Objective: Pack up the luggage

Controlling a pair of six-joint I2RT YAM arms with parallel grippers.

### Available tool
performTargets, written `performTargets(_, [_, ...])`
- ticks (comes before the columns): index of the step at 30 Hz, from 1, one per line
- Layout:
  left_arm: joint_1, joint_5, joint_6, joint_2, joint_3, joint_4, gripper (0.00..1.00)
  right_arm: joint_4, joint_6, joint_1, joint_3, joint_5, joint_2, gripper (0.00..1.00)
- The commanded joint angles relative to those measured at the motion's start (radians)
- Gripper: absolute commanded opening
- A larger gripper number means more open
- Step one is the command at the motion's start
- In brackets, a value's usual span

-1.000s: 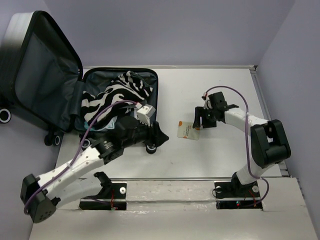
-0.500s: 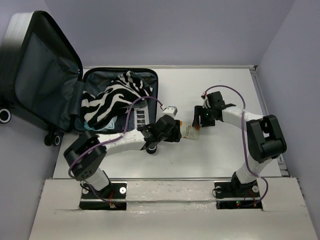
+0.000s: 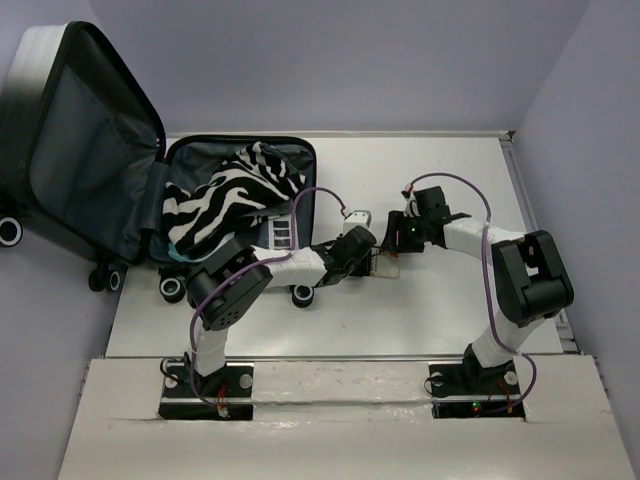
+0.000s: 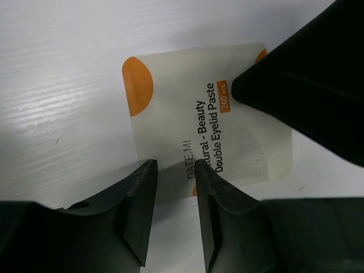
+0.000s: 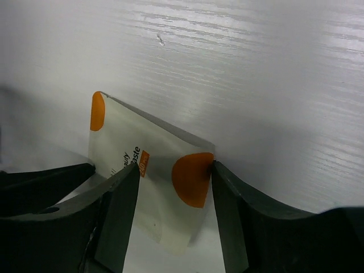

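Observation:
The luggage (image 3: 95,150) lies open at the far left, lid up against the wall, with a zebra-striped cloth (image 3: 235,195) in its base. A flat white packet (image 3: 388,266) with orange corners lies on the table right of it. In the left wrist view the packet (image 4: 182,102) reads "Double Eyelid Paste". My left gripper (image 3: 376,262) (image 4: 175,165) is narrowly open over the packet's near edge. My right gripper (image 3: 398,250) (image 5: 175,166) is open astride the packet's (image 5: 159,196) opposite corner. One right finger touches the orange corner and the other touches the orange label.
The two grippers face each other closely over the packet. My right gripper's finger (image 4: 307,74) fills the left wrist view's upper right. The luggage wheels (image 3: 172,288) stick out at its near edge. Purple walls close in the table on the back and right.
My left arm has swung right from the luggage to the packet. My right gripper has come down slightly onto the packet's far corner. The packet has stayed about where it was.

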Motion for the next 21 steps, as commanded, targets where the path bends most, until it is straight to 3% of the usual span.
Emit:
performTargets(1, [-0.003,-0.030,0.003,0.058,0.036,0.043,0.43,0.037,0.020,0.009,-0.060,-0.050,0.003,0.59])
performTargets(5, [-0.003,0.002,-0.002,0.085,0.027,0.069,0.34,0.098,0.045,0.009,-0.094,-0.142,-0.007,0.58])
performTargets(8, [-0.001,0.013,-0.008,0.090,0.017,0.088,0.29,0.143,0.069,0.009,-0.114,-0.161,-0.013,0.52])
performTargets(12, [-0.003,0.014,-0.011,0.072,0.004,0.092,0.25,0.164,0.094,0.009,-0.120,-0.139,-0.033,0.28])
performTargets(14, [-0.003,0.013,-0.011,0.050,-0.009,0.095,0.23,0.190,0.117,0.009,-0.132,-0.118,-0.061,0.08])
performTargets(18, [-0.003,0.017,-0.011,-0.126,-0.076,0.120,0.23,0.240,0.149,0.009,-0.157,-0.089,-0.234,0.07])
performTargets(21, [-0.007,0.010,0.004,-0.335,-0.125,0.120,0.30,0.233,0.170,0.009,-0.136,-0.096,-0.369,0.07])
